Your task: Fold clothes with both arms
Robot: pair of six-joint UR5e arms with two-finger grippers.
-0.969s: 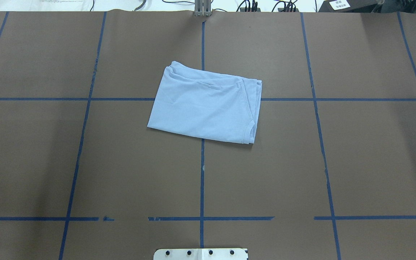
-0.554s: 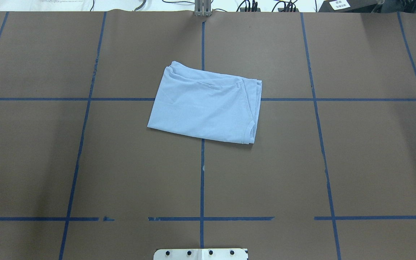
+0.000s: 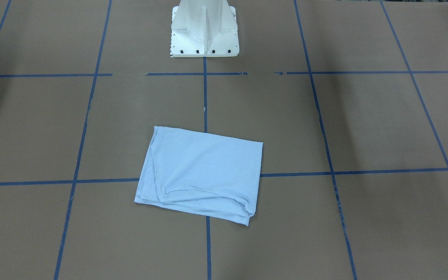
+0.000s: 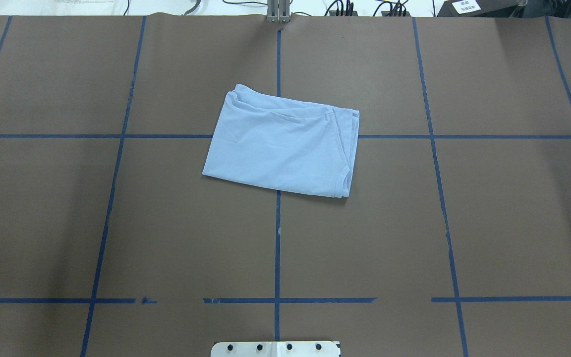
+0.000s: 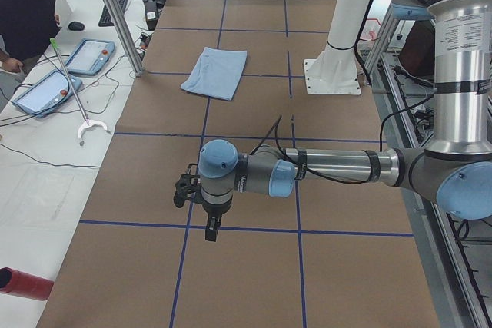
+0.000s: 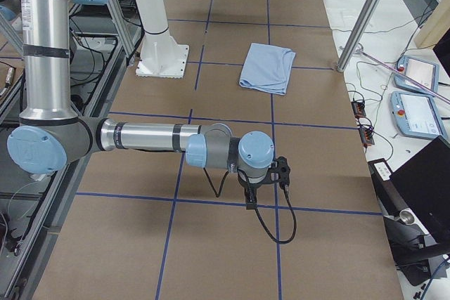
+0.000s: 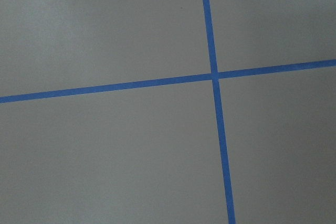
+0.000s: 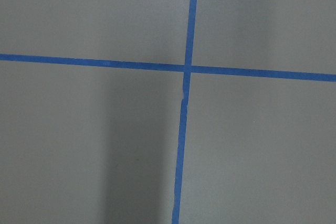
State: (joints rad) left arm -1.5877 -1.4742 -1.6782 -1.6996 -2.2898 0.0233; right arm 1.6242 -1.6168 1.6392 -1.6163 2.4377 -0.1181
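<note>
The pale blue T-shirt [image 4: 280,148] lies folded into a slightly skewed rectangle on the brown paper at the table's middle, across the centre tape line; it also shows in the front view [image 3: 202,175] and both side views [image 5: 217,73] [image 6: 267,67]. No arm touches it. My left gripper [image 5: 211,230] hangs over a tape crossing far from the shirt; I cannot tell if it is open or shut. My right gripper [image 6: 249,201] hangs likewise at the other end; I cannot tell its state either. Both wrist views show only paper and blue tape.
The white pedestal base [image 3: 204,39] stands at the robot's edge of the table. Metal frame posts [image 5: 115,13] [image 6: 365,12] rise at the far edge. An operator [image 5: 23,5], teach pendants [image 5: 88,55] and a red cylinder [image 5: 23,282] are beyond it.
</note>
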